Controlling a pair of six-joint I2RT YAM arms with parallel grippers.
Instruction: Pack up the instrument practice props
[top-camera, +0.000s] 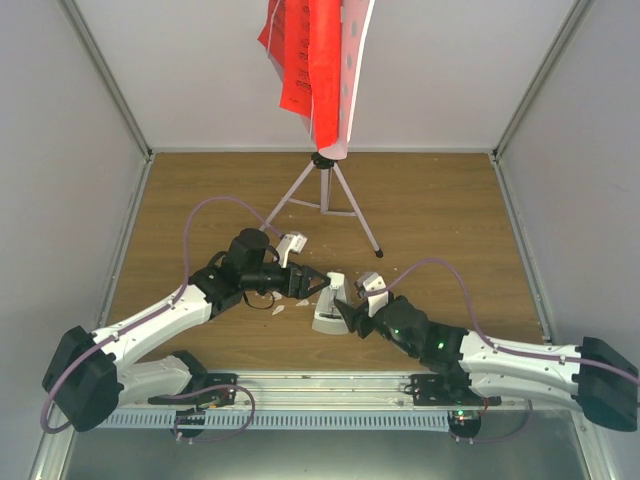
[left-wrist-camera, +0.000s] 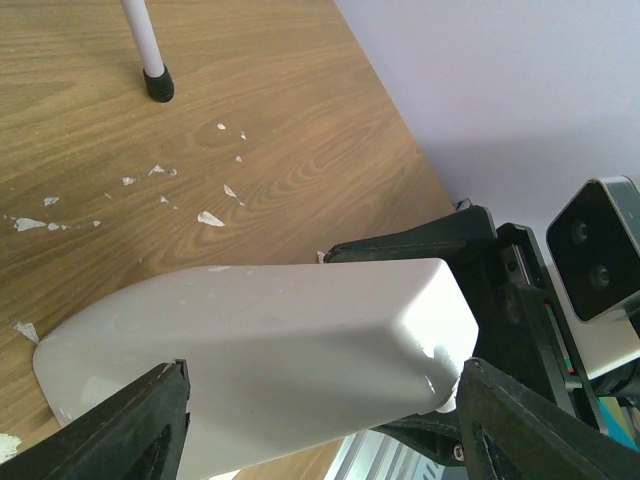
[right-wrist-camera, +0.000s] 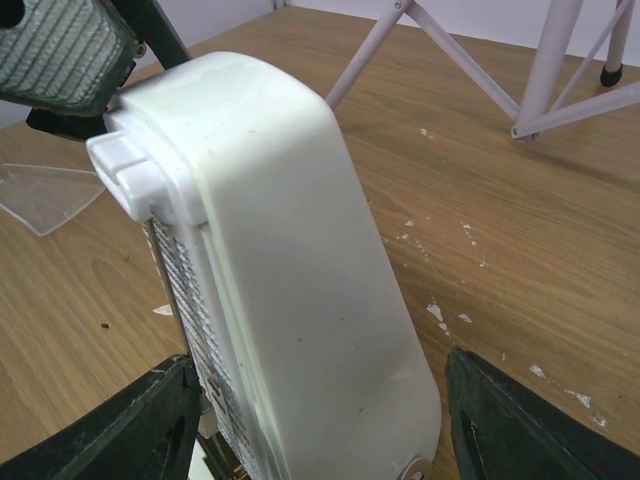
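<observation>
Red ribbed sheets loom closest to my overhead camera, draped on the music-stand plate, whose tripod legs stand on the tabletop toward its far edge. I reckon it's top-heavy: one foot sits near my right arm, and a nudge could topple it. Now the metronome, tilted by the near edge: right gripper is clamped on its narrow end, left gripper is closed on its body. Squeezing from both sides could twist it loose onto the crumbs.

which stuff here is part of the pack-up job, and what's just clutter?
Job:
small white pyramid-shaped plastic metronome
pale perforated music-stand plate
white tripod legs
red ribbed sheets

Clutter:
small white crumbs
clear plastic shard
</observation>
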